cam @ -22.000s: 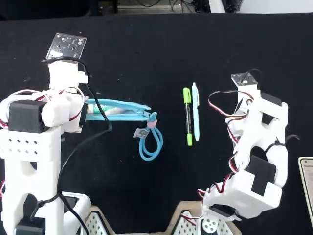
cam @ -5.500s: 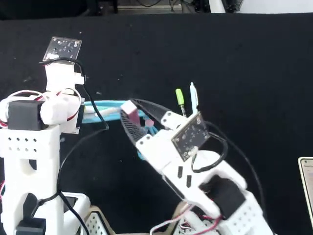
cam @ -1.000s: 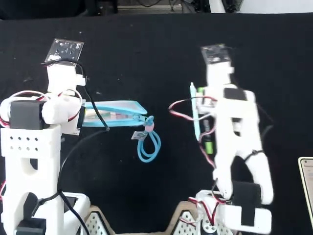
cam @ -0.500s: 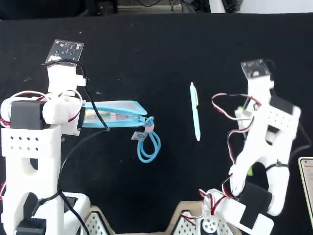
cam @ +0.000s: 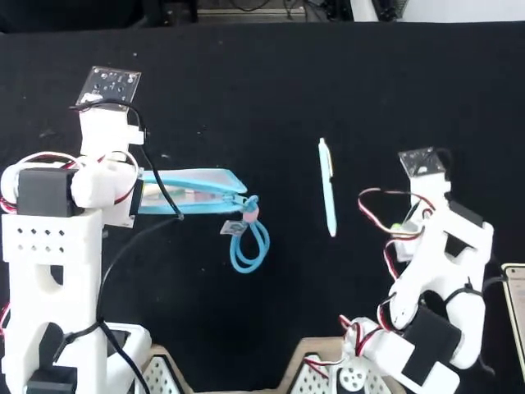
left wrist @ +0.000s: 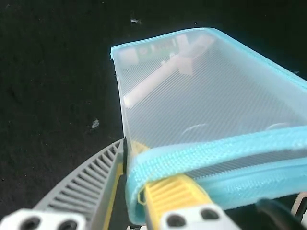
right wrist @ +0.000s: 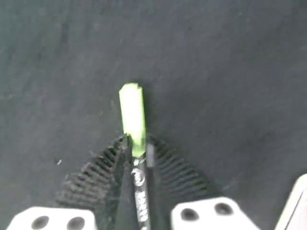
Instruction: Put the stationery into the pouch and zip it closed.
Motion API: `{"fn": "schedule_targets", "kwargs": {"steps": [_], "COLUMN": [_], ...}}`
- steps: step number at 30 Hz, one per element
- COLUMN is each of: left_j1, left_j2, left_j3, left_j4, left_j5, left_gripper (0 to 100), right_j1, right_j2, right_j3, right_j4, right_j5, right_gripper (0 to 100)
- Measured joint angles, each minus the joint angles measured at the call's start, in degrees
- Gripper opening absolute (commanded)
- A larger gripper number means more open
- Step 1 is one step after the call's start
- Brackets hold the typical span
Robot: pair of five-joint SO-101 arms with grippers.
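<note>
The translucent pouch (cam: 193, 190) with a light-blue zipper edge lies at the left of the black table, and its blue loop strap (cam: 250, 242) trails toward the near edge. My left gripper (left wrist: 132, 158) is shut on the pouch's (left wrist: 206, 110) zipper edge. A light-blue pen (cam: 328, 189) lies alone mid-table. My right gripper (right wrist: 136, 141) is shut on a black pen with a green cap (right wrist: 133, 112), held over bare cloth. In the high view the green cap (cam: 398, 227) peeks out beside the folded right arm, right of the blue pen.
A pale flat object (cam: 515, 287) lies at the table's right edge, close to the right arm. Between the strap and the blue pen there is bare black cloth.
The right arm has drawn back to the right and toward the near edge with the green-capped pen, leaving the blue pen alone. The left arm and pouch stayed put.
</note>
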Motion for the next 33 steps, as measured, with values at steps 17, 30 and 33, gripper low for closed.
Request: {"fn": "schedule_targets", "kwargs": {"steps": [17, 30, 33], "left_j1": [0.0, 0.0, 0.0], "left_j2": [0.0, 0.0, 0.0], "left_j3": [0.3, 0.4, 0.4], "left_j4": [0.0, 0.0, 0.0], "left_j5": [0.0, 0.0, 0.0], "left_gripper": [3, 3, 3], "right_j1": [-5.4, -2.4, -0.4], "right_j2": [0.0, 13.5, 13.6], "right_j3": [-3.6, -8.8, -11.0], "right_j4": [1.6, -5.5, -3.3], "right_j5": [0.3, 0.3, 0.3], "right_gripper": [14.2, 0.9, 1.0]}}
